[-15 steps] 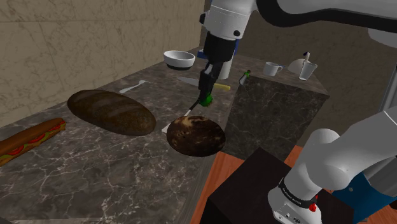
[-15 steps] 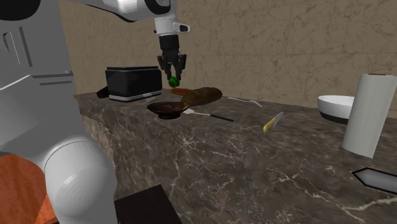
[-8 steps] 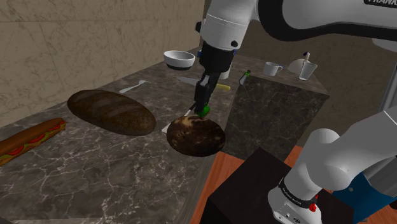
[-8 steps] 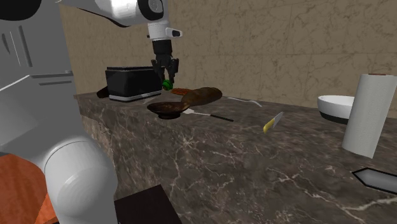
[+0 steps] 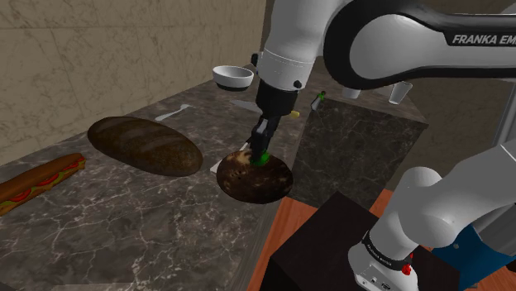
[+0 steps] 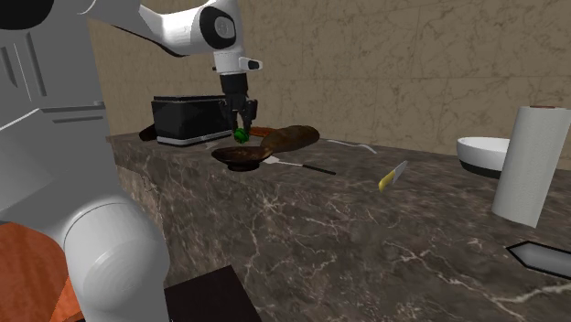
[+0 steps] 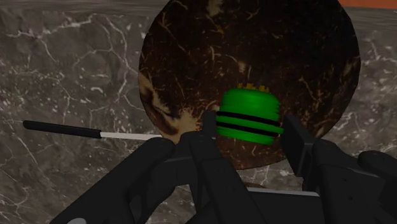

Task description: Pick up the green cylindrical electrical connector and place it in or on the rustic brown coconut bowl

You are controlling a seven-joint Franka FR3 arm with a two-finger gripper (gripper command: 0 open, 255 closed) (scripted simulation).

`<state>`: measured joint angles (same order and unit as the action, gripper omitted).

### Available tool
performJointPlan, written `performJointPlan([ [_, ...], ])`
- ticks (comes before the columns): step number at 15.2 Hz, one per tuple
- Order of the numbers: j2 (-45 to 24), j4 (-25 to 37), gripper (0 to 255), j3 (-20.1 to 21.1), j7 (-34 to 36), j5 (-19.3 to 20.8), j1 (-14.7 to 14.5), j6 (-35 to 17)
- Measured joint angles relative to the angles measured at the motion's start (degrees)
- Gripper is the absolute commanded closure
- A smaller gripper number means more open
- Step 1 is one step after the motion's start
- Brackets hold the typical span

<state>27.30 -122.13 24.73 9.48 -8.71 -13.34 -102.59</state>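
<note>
Currently, the dark marbled surface (image 5: 124,215) is seen carrying a long brown loaf (image 5: 145,145) and, near its edge, the brown coconut bowl (image 5: 255,178). The claw (image 7: 251,127) is held directly above the bowl, pinching the green connector (image 7: 249,113) between both fingers. This placement is judged to suit a drop into the hollow, so release is taken as the step in hand. In the wrist view the connector's black bands are shown, along with a thin black-handled utensil (image 7: 63,130) reaching the bowl's rim. From the second exterior view a gap between connector and bowl is read, which the wrist view cannot give.
</note>
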Motion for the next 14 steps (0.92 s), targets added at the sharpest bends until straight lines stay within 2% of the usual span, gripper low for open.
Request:
performJointPlan([
  [4, 0.39, -3.52, 255, 0.3, -0.1, -0.36, -0.23, -3.14],
  [10, 0.44, -4.29, 255, 0.39, -0.11, -0.44, -0.28, -3.88],
  [11, 0.44, -4.3, 0, 0.39, -0.11, -0.44, -0.28, -3.89],
  [14, 0.44, -4.3, 0, 0.39, -0.11, -0.44, -0.28, -3.9],
])
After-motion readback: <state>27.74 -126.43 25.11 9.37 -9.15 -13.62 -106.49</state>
